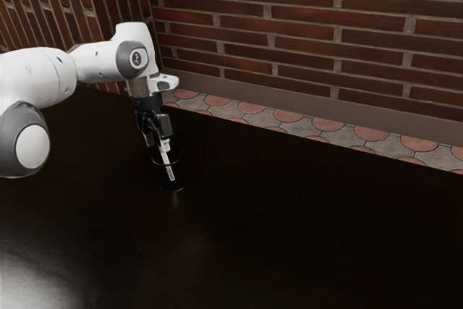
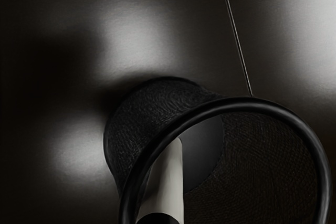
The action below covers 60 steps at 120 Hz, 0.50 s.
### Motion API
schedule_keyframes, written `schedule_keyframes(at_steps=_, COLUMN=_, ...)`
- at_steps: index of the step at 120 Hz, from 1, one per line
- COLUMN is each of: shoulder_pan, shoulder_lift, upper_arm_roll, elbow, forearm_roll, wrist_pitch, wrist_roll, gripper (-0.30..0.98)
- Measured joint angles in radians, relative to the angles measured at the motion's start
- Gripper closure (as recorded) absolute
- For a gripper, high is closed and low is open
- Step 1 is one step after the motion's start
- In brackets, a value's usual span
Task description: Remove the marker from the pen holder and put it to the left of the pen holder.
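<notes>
Marker (image 1: pixel 170 171) inside pen holder (image 2: pixel 251 104), leaning, upper end above rim. Pen holder upright on dark table (image 1: pixel 289 229). My gripper (image 1: pixel 159 137) just above pen holder, pointing down. Can't tell if jaws are apart, together or clamped on marker. Arm (image 1: pixel 43 74) reaches pen holder from exterior view's left. Brick wall (image 1: pixel 304 27) beyond pen holder.

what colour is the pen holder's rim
The pen holder's rim is black, which shows best in the wrist view.
</notes>
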Motion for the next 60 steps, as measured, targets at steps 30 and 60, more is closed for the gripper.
schedule_keyframes(at_steps=30, shoulder_pan=-0.004, shoulder_lift=-0.006, upper_arm_roll=0.000, elbow=0.010, forearm_roll=0.001, wrist_pitch=0.013, wrist_roll=0.023, gripper=0.59)
schedule_keyframes(at_steps=60, shoulder_pan=-0.005, shoulder_lift=-0.050, upper_arm_roll=0.000, elbow=0.011, forearm_roll=0.010, wrist_pitch=0.017, wrist_roll=0.037, gripper=0.73)
